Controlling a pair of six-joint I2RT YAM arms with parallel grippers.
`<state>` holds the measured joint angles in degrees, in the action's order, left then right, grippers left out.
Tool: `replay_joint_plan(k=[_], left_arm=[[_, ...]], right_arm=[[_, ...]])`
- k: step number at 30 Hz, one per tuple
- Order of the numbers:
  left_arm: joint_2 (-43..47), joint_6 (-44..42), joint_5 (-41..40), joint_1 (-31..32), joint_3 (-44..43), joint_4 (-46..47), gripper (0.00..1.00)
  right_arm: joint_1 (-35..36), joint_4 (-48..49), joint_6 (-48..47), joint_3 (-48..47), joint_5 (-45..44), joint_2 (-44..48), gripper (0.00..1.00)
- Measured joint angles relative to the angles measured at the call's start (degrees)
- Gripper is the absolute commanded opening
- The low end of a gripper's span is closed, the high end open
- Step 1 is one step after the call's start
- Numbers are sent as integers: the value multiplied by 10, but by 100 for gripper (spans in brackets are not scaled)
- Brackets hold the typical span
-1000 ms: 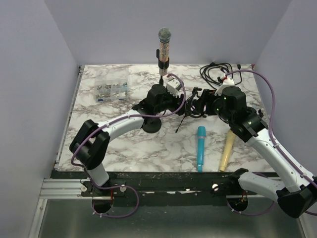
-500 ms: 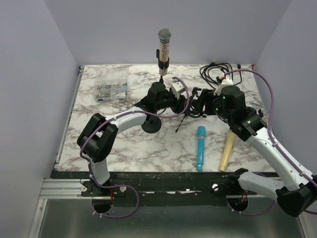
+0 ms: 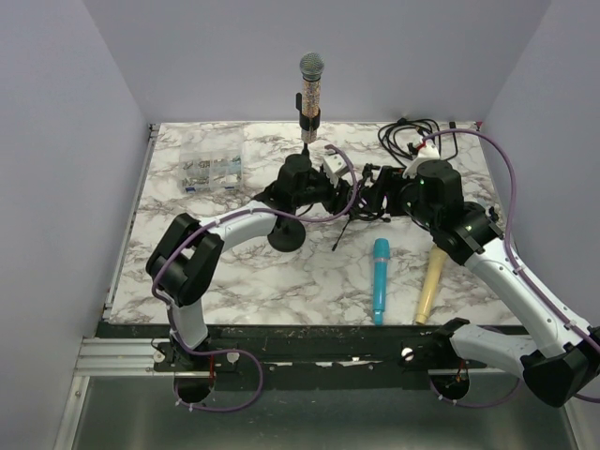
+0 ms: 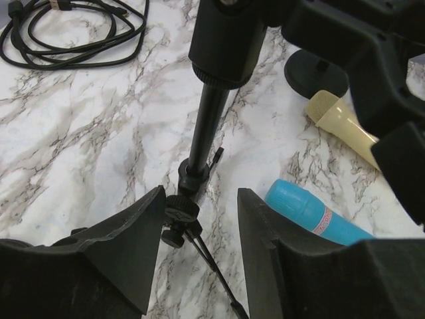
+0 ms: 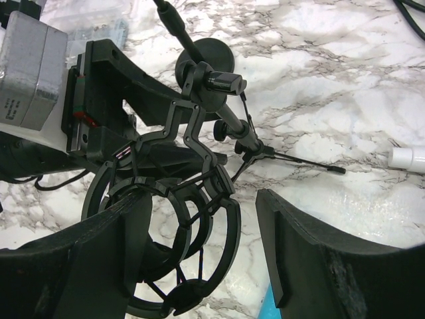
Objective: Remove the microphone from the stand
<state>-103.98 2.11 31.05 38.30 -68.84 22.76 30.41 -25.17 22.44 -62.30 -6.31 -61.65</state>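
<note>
The microphone, with a silver grille and a patterned body, stands upright in the clip of the tall stand at the back; its round base lies under my left arm. Neither gripper touches it. In front lies a small black tripod with a ring-shaped shock mount. My left gripper is open around the tripod's knob joint, which sits against its left finger. My right gripper is open, with the shock mount ring between its fingers and a gap on the right side.
A blue microphone and a cream microphone lie on the marble table near the front right. A coil of black cable sits at the back right, a clear compartment box at the back left. Both grippers meet mid-table.
My left gripper has moved slightly at the small tripod and its jaws have narrowed; the left elbow swung inward. The right arm has hardly moved.
</note>
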Motion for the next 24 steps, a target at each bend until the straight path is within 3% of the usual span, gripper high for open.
replay_joint_plan(k=[10,15,24], left_arm=[[17,34,-7,-9,31,29,27],[12,46,-21,-13,25,4,39],[-2,72,-27,-13,19,-18,41]], right_arm=[[0,-2,0,-2,0,0,71],[0,-2,0,-2,0,0,71],[0,-2,0,-2,0,0,71]])
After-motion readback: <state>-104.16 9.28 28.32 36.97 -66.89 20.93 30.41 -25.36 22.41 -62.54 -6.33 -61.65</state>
